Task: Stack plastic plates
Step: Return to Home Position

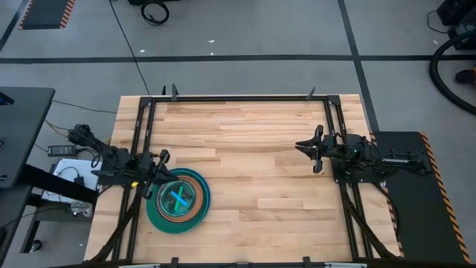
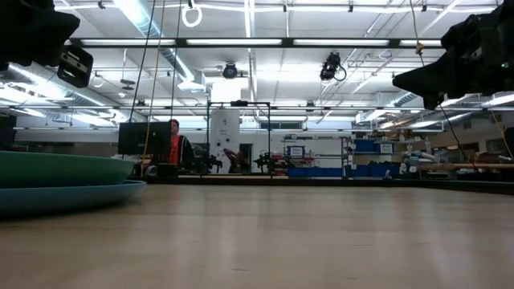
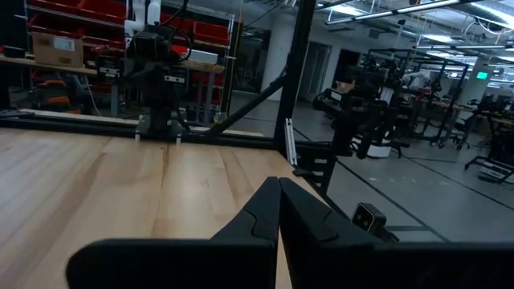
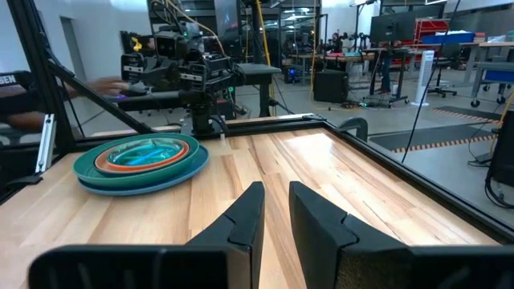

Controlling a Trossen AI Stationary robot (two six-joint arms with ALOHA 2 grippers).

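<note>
The plastic plates (image 1: 178, 199) sit in one stack near the table's near-left corner: a large blue one on the wood, a teal-green one above it, then a tan and orange rim with cyan on top. The stack also shows in the right wrist view (image 4: 140, 160) and at the low view's left (image 2: 56, 181). My left gripper (image 1: 162, 173) hovers shut over the stack's far-left rim, raised above it (image 2: 72, 64), touching nothing; its fingers meet in its wrist view (image 3: 279, 205). My right gripper (image 1: 301, 147) waits at the right side, raised, with a narrow gap between its fingers (image 4: 275, 205).
A black frame rail (image 1: 245, 97) runs along the far edge, with others along both sides. Bare wood (image 1: 260, 171) spans the table between the two grippers. A person in orange (image 2: 173, 148) stands far behind the table in the room.
</note>
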